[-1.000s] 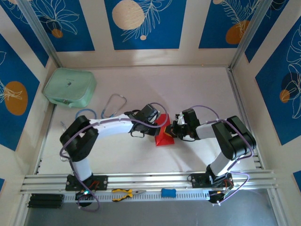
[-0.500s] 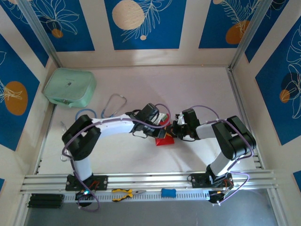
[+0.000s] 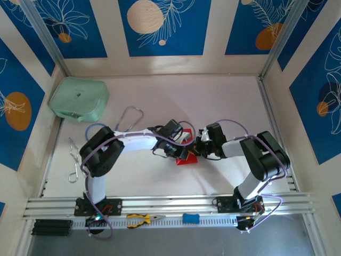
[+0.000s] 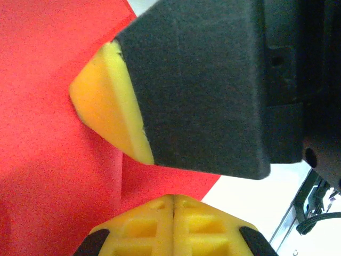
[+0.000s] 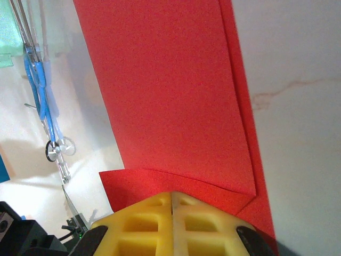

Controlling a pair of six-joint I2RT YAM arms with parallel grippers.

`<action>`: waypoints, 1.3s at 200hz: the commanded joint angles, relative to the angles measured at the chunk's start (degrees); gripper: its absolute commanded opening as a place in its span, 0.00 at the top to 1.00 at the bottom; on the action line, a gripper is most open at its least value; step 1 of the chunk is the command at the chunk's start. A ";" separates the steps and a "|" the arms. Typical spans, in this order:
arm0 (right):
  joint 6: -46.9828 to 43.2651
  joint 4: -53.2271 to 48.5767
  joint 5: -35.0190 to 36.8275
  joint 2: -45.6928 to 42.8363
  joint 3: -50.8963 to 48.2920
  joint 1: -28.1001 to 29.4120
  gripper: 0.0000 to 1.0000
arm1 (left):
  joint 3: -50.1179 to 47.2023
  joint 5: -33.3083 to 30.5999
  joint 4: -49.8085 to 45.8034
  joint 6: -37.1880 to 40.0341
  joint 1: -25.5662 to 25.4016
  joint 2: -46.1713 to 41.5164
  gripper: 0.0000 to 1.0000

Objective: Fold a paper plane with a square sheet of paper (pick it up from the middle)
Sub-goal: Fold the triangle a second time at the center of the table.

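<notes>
Shows the thin, bright red square sheet of paper (image 3: 186,156), folded into overlapping layers, flat on the pale bench (image 3: 224,101) at its middle. Places it directly between the left gripper (image 3: 179,149) and the right gripper (image 3: 198,148), both clenched, yellow pads (image 5: 154,208) seam to seam, tips against the red. Leaves unclear whether either pinches a layer. Crops the sheet in both wrist views; hides most of it under the arms from above.

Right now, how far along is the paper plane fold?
Done: the thin bright red paper sheet already carries overlapping folded layers with a creased corner. In hand: the left gripper and right gripper, both shut, rest their tips on it. Left: no slim pointed dart yet, so the narrowing folds remain.
</notes>
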 commanded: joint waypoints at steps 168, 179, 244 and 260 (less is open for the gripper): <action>-1.38 -8.39 5.58 2.92 -1.22 0.31 1.00 | -12.49 -0.43 -1.15 0.55 0.21 -4.07 0.97; -1.42 -8.64 5.65 2.84 -1.18 0.24 1.00 | -13.27 -0.76 -1.44 0.63 0.27 -4.82 0.97; -1.43 -8.57 5.65 2.51 -1.38 0.30 1.00 | -17.16 -1.78 -1.93 0.62 0.21 -9.35 0.98; -1.41 -8.56 5.56 2.49 -1.40 0.32 1.00 | -17.59 -3.87 -0.97 0.20 0.21 -13.25 0.98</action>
